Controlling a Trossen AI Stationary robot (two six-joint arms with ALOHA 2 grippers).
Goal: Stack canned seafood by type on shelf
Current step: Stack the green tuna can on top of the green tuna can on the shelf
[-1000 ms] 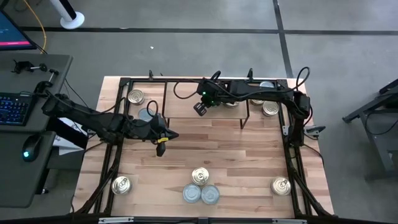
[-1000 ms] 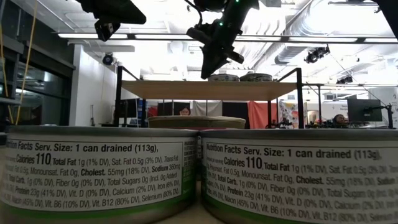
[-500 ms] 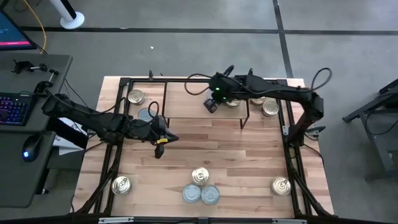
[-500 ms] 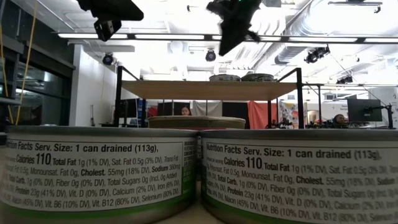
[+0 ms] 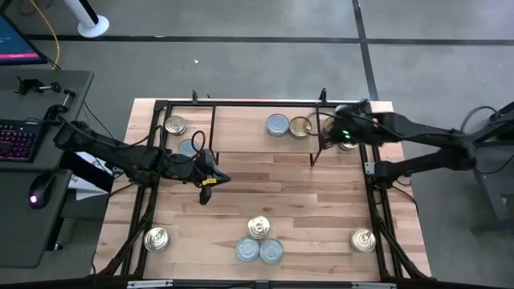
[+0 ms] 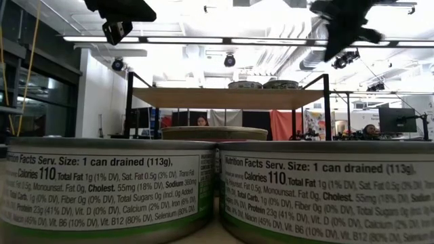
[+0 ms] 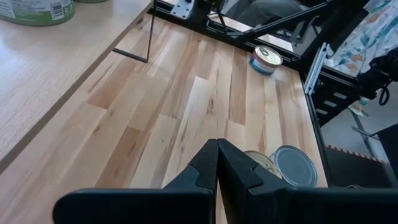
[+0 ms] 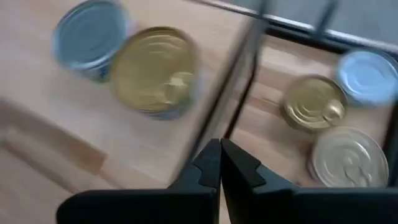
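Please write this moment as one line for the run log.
right gripper: shut, empty, above shelf's right end | left gripper: shut, empty, over table | shelf holds: blue can, gold can

The right gripper (image 5: pixel 340 133) has swung from above the shelf (image 5: pixel 241 128) out past its right end.

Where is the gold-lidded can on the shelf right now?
In the high view, the gold-lidded can sits on the shelf near its right end, beside a blue-silver can on its left, with the right pincer just past the shelf's right edge.
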